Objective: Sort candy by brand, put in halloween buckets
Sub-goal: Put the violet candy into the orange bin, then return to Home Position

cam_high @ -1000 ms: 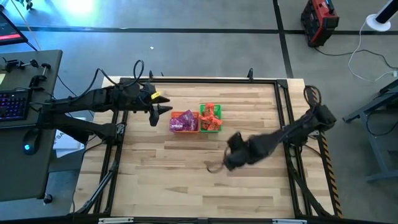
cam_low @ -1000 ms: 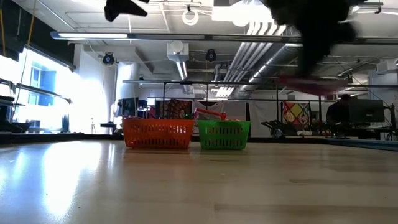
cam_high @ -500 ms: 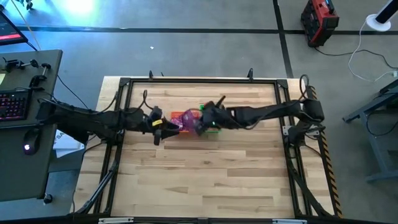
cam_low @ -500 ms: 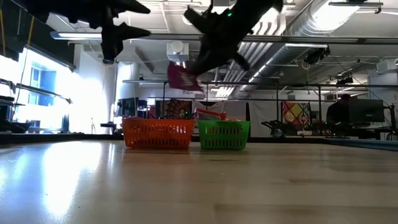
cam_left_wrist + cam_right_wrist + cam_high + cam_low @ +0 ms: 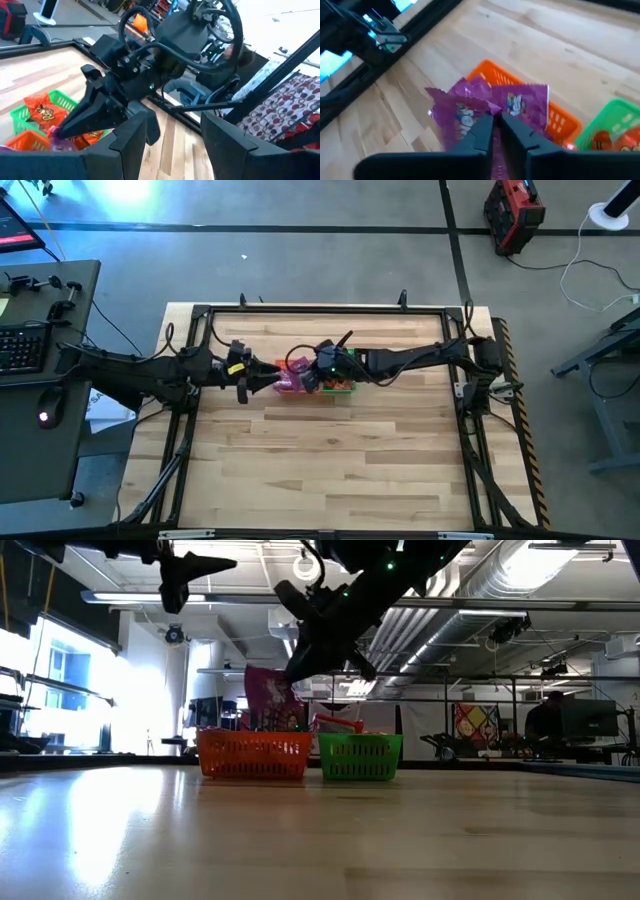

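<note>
I have the two buckets side by side at the far middle of the table (image 5: 330,460), touching or nearly so: the orange bucket (image 5: 253,755) toward my left arm and the green bucket (image 5: 360,757) toward my right. The orange one holds purple packets heaped above its rim, and the green one (image 5: 30,116) holds orange-red packets (image 5: 41,111) that also stand proud of its rim. My right gripper (image 5: 496,131) is stretched across from the right edge of the table and hangs over the orange bucket (image 5: 530,95), its fingers pressed almost together on the edge of a purple packet (image 5: 485,112), which hangs below them just above that bucket's contents; in the low view the packet (image 5: 268,698) dangles right over the orange rim. My left gripper (image 5: 262,377) sits just beside the orange bucket on its outer side, up off the table, with its fingers (image 5: 131,140) spread well apart and nothing between them. Through that gap I can see the right arm's wrist and the table frame beyond.
</note>
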You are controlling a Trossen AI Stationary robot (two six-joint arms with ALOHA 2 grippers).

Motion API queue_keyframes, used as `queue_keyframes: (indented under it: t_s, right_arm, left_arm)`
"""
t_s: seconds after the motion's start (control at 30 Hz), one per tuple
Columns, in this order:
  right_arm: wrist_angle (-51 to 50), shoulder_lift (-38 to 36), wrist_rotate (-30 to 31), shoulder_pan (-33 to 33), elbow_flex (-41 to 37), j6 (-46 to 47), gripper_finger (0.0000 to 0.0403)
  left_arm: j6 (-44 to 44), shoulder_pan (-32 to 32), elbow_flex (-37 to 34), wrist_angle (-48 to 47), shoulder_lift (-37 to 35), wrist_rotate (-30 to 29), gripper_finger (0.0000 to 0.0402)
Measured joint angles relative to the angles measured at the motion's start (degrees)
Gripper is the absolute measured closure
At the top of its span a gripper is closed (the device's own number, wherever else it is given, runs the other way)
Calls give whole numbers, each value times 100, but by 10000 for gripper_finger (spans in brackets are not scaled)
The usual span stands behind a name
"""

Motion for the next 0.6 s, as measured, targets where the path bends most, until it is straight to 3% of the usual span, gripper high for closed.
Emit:
queue_keyframes:
  t_s: [0.1, 0.37, 0.6]
  right_arm:
    - [134, -2, 8, -4, 0, -119, 346]
    - [54, -77, -190, -21, 0, -181, 184]
    - [-535, -1135, -277, -116, 0, -650, 158]
  left_arm:
    - [2, 13, 0, -17, -17, -2, 222]
    - [76, 13, 0, -19, -145, 11, 222]
    - [746, 175, 0, -581, -1248, -71, 222]
